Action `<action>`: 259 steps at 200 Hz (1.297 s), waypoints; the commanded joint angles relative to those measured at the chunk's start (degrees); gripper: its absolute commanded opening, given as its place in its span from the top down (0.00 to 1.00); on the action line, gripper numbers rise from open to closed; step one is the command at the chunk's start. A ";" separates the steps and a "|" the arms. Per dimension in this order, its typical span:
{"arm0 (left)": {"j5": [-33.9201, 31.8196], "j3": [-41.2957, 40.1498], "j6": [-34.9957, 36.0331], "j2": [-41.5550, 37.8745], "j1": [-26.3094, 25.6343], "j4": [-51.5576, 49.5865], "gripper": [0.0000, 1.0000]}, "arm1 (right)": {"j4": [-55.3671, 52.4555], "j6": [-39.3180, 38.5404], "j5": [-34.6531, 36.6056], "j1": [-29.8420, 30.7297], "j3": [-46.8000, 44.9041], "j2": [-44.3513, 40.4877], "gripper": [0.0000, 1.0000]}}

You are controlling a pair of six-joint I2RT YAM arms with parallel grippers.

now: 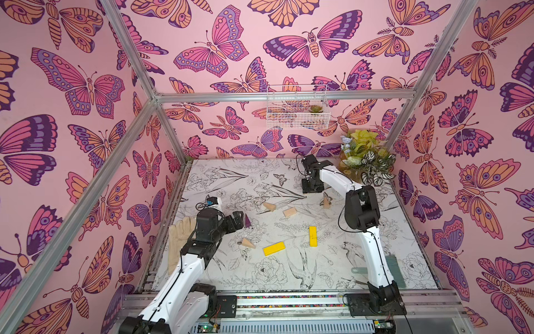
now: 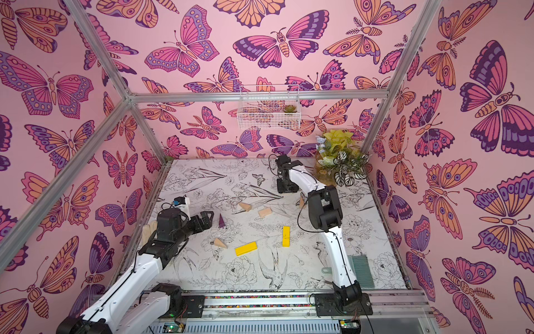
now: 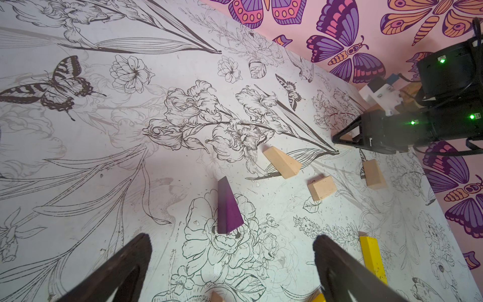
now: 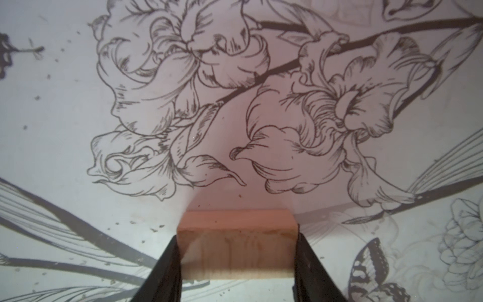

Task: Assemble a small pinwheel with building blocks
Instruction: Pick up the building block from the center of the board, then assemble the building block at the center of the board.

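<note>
Pink butterfly walls close in a table [image 1: 219, 185] printed with ink flowers; no two pieces on it are joined, so the pinwheel is only scattered parts so far. Begin at the right gripper [image 4: 237, 236]; its fingers [image 4: 167, 266] press on opposite ends of a tan block [image 4: 235, 258], clamped on it, though I cannot tell whether the block has left the table. In both top views this gripper sits well apart from the purple wedge [image 1: 248, 222], beyond it toward the back wall. The left gripper [image 3: 232, 241] is spread wide and empty; the purple wedge, which seems to stand on end, is just ahead of the gap and untouched.

Farther out, a tan wedge [image 1: 269, 206] and a second tan block [image 1: 289, 212] lie near the purple wedge on its far side; another tan wedge [image 1: 326, 201] lies beyond those; a third tan wedge [image 1: 248, 243] lies near it on the camera side; two yellow bars [image 1: 274, 248] lie past that one. A glove [image 1: 177, 234] rests behind the left arm, on the purple wedge's other side; a brush [image 1: 394, 270] lies well apart, by the front edge.

The step in hand looks like the first pick, likely the hub; next the block wants a straight lift, a carry toward the middle, and a flat, square landing so blades can butt against it; the purple wedge may tip if nudged.
</note>
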 commanded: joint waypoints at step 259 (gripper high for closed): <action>1.37 1.56 -0.72 2.10 -4.43 -1.15 0.00 | 8.12 6.94 1.82 19.56 -28.77 -14.96 0.52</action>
